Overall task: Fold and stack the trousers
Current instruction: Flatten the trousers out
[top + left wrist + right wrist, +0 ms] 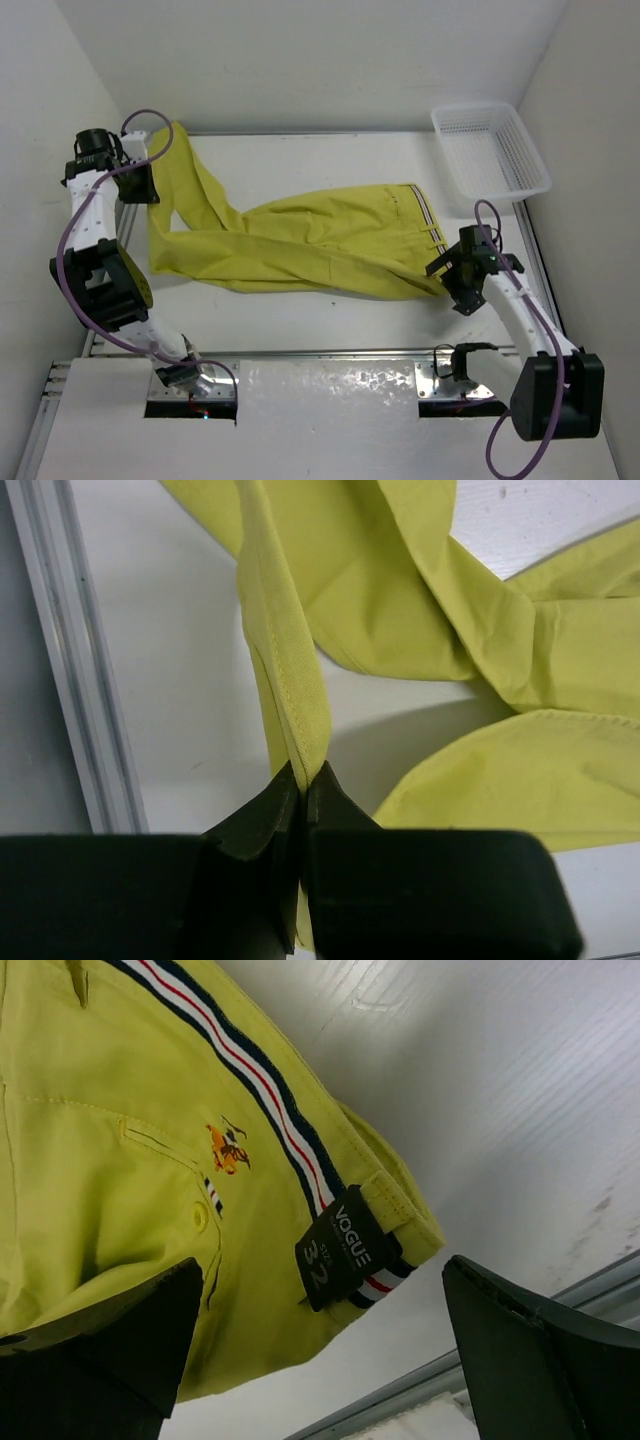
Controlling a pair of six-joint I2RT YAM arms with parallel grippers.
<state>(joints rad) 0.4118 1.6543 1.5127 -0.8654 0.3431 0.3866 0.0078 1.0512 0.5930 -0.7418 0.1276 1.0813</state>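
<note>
– Trousers (pixel 320 240), where do we see them?
– We see them lying on the white table (pixel 330 320), stretched between our two claws. The waist end lies by the right claw (pixel 445 272). The long legs run across to the left claw (pixel 148 190).
– What does the left claw do?
– We see its two fingers pressed together on a folded edge of one leg. In its own camera the left claw (pixel 303 772) pinches the yellow-green cloth right at its tips. The cloth runs straight away from it like a thin ridge. More of the trousers (pixel 400 570) lies in loose folds past the tips.
– And the right claw?
– In its own camera we see the right claw (pixel 322 1265) spread wide. The corner of the waist sits between its fingers. We cannot tell if a finger touches the cloth.
– What is on that corner?
– A black tag (pixel 345 1255) that says VOGUE and 32, right in the gap of the claw. A striped band (pixel 250 1070) of dark, white and red runs away from the tag. Beside it we see a small orange horse badge (pixel 228 1148) and a button (pixel 200 1217).
– Anything else?
– A white basket (pixel 490 150) stands well past the right claw, apart from the trousers.
</note>
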